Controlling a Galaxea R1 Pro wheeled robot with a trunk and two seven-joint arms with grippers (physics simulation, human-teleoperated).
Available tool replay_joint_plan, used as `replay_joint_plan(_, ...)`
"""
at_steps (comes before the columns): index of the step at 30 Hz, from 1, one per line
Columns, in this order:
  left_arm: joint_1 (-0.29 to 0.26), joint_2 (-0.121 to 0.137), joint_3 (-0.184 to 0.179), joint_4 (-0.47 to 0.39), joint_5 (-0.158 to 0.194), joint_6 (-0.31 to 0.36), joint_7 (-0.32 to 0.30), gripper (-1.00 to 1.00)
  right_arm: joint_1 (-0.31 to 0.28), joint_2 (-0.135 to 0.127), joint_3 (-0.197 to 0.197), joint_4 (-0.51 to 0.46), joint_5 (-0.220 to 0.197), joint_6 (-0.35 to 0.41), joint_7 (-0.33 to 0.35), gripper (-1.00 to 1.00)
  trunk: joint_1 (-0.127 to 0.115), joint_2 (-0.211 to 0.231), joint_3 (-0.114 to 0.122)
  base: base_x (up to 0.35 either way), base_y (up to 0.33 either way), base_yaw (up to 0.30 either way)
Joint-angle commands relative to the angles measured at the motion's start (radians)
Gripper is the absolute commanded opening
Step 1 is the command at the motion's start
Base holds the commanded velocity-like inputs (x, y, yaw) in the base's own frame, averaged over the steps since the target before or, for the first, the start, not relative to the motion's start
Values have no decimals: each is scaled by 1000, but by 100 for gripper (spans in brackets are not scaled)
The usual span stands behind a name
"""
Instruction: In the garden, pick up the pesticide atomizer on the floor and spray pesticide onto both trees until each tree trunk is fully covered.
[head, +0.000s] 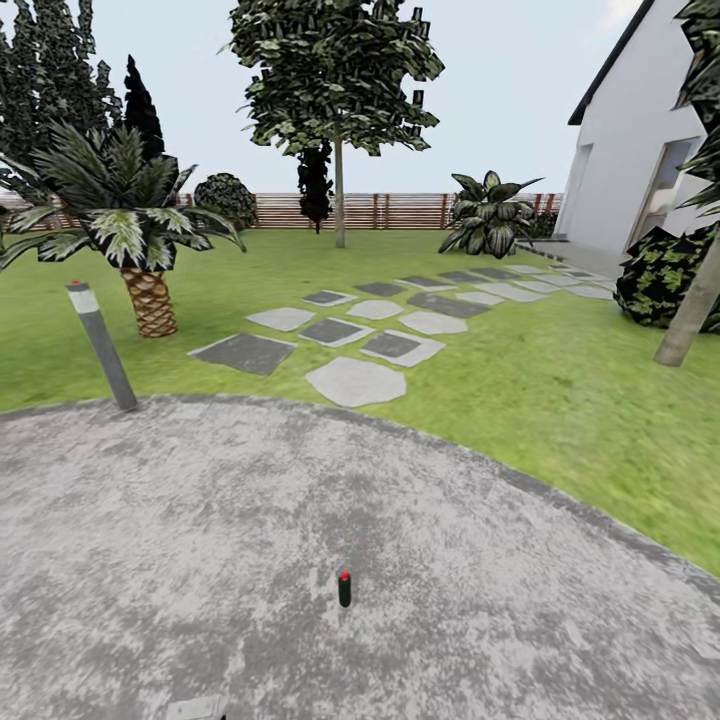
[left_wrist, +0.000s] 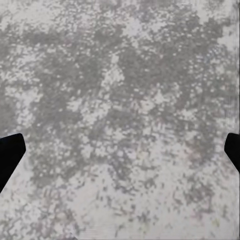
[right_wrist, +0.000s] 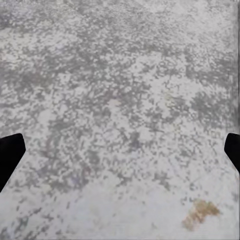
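A: So, where is your sprayer? It is the small dark bottle with a red cap, the pesticide atomizer (head: 344, 589), standing upright on the grey paved circle (head: 500, 600) just ahead of you, a little below the middle of the head view.

B: And it stands alone?

A: Yes, nothing touches it. It is upright, I judge, so that you can take it by the body from the side. I can read no label or writing on it; it is too small.

B: What lies beyond it?

A: The lawn (head: 560, 400) with its grey stepping stones (head: 355, 381), a leaning post lamp (head: 101, 342) at the paving's edge, a short palm (head: 130, 225) on the left, the slatted fence (head: 400, 210) at the back and a white house (head: 640, 140) on the right. A thick bare tree trunk (head: 690, 310) leans in at the right edge; it looks like one of the two you must spray.

B: And your grippers?

A: The left gripper (left_wrist: 120, 150) and the right gripper (right_wrist: 120, 150) both point down at bare paving, fingertips spread wide at the picture edges, holding nothing. A brownish speck (right_wrist: 200, 214) lies under the right one. I'd say you must roll closer and reach down first.
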Motion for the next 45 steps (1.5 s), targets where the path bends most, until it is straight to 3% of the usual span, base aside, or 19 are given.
replay_joint_plan(1, -1, 0, -1, 1, 8, -3, -1, 100, -1, 0, -1, 1, 6, -3, 1, 100, 0, 0, -1, 284, -207, 0)
replay_joint_plan(45, -1, 0, 0, 1, 8, -3, 0, 100, -1, 0, -1, 1, 6, -3, 1, 100, 0, 0, -1, 231, -245, 0)
